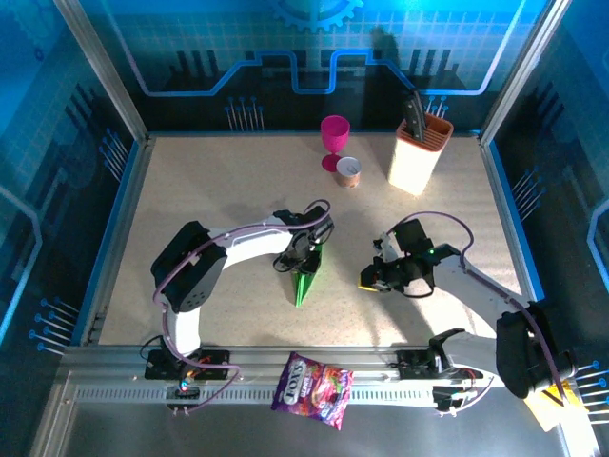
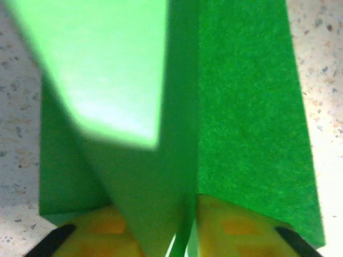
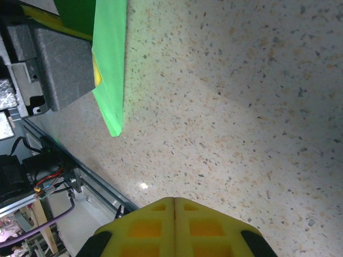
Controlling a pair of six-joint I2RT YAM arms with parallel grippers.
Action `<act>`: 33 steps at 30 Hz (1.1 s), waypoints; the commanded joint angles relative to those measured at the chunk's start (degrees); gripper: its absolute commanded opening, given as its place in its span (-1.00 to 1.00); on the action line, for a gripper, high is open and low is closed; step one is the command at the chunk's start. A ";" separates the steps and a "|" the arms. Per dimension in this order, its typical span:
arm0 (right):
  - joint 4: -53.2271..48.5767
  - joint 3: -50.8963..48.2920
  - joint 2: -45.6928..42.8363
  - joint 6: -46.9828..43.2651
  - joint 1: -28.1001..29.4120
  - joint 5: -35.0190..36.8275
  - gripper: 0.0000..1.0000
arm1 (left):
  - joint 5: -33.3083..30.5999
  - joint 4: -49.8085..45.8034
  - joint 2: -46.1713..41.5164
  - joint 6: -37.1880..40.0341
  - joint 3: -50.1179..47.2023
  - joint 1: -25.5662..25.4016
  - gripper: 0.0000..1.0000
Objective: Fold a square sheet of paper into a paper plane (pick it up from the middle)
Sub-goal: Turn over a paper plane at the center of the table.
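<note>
Reaching down over the middle of the desk, the left tool (image 1: 303, 249) has its tip at the wide end of a bright green paper plane (image 1: 306, 281). In the left wrist view, the left tool (image 2: 185, 238) shows two yellow pads (image 2: 107, 235) at the bottom edge, standing slightly apart. The raised centre fold of the paper plane (image 2: 246, 107) runs up between them. Whether the pads are pinching the fold or merely flanking it cannot be told. One wing lies flat on the speckled surface to the right; a blurred, paler green flap stands close to the lens at upper left.

From above, the plane is a slim dart with its point aimed toward the near edge of the desk (image 1: 219, 190).

To the right of the plane and apart from it, the right tool (image 1: 373, 278) is turned toward the plane. In the right wrist view, the right tool (image 3: 174, 219) is clenched, its yellow pads pressed together with nothing between them. The paper plane (image 3: 110, 69) shows at upper left there, beside the grey body of the other arm.

Near the far edge stand a pink goblet (image 1: 334, 138), a small can (image 1: 349, 171) just beside it, and a cream knife block (image 1: 419, 157) with dark handles. A purple snack bag (image 1: 312, 388) lies on the metal rail between the arm bases.
</note>
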 commanded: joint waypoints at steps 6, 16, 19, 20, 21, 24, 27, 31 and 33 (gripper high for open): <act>-0.01 -1.18 -0.49 0.18 1.61 0.72 -1.00 | -0.06 -1.48 0.94 -0.72 -0.06 -1.67 -0.11; 1.84 -1.20 -0.21 1.43 3.75 1.06 -1.00 | -1.27 -1.19 3.20 -2.48 -1.19 -3.58 0.27; 1.73 -0.97 -0.47 1.52 3.88 1.30 -1.00 | -2.50 -1.22 4.30 -3.06 -1.36 -4.25 0.34; 1.77 -0.86 -0.57 1.59 3.86 1.32 -1.00 | -2.82 -1.16 4.65 -3.41 -1.55 -4.31 0.35; 1.75 -0.86 -0.72 1.60 3.92 1.27 -1.00 | -3.20 -0.93 4.96 -3.75 -1.81 -4.52 0.36; 1.36 -0.62 -1.23 1.69 3.93 1.29 -1.00 | -3.58 0.16 5.90 -4.94 -2.97 -4.74 0.36; 0.65 -0.38 -1.96 1.58 3.94 1.50 -1.00 | -3.85 1.52 6.04 -6.28 -4.72 -4.96 0.36; 0.11 0.13 -2.33 1.61 3.94 1.54 -1.00 | -4.96 1.27 5.54 -6.60 -4.73 -4.96 0.35; 0.14 0.39 -2.30 1.70 3.94 1.62 -1.00 | -5.91 0.77 5.13 -6.65 -4.12 -4.94 0.35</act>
